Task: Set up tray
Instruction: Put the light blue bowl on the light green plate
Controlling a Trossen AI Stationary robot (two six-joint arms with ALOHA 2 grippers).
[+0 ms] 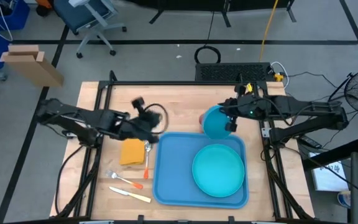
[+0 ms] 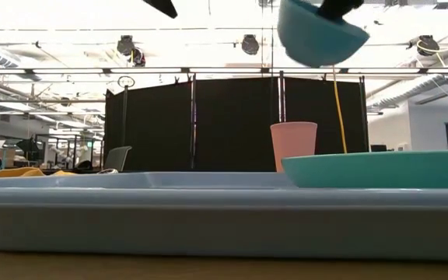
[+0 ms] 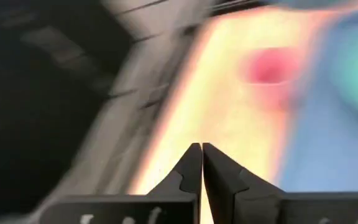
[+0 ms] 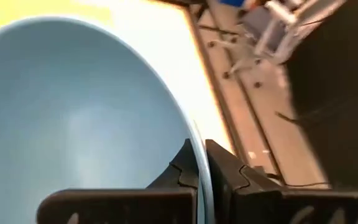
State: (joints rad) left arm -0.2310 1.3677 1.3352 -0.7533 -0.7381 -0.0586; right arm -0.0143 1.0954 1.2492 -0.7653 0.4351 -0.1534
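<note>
The blue tray [image 1: 173, 171] lies flat on the table's right half, with the round teal plate [image 1: 218, 169] resting on it. My right gripper [image 4: 199, 149] is shut on a light blue bowl [image 1: 215, 121] above the tray's far edge; in the low view the bowl [image 2: 317, 31] hangs high and tilted. A pink cup [image 2: 293, 145] stands on the table behind the tray, partly hidden by the bowl from above. My left gripper [image 3: 201, 148] is shut and empty, hovering over the table just left of the tray's far-left corner [image 1: 154, 132]. My right gripper holds the bowl by its rim [image 4: 202, 177], pinched with one finger inside the bowl and one outside. The fingers come from the table's right side. The bowl is lifted clear of the table and tray, and is tilted.
Left of the tray lie a yellow napkin [image 1: 132, 151], an orange-handled utensil [image 1: 146, 163], a fork [image 1: 122, 180] and a knife [image 1: 130, 195]. The left part of the tray floor [image 1: 169, 186] is bare. A metal frame borders the table [image 1: 104, 99].
</note>
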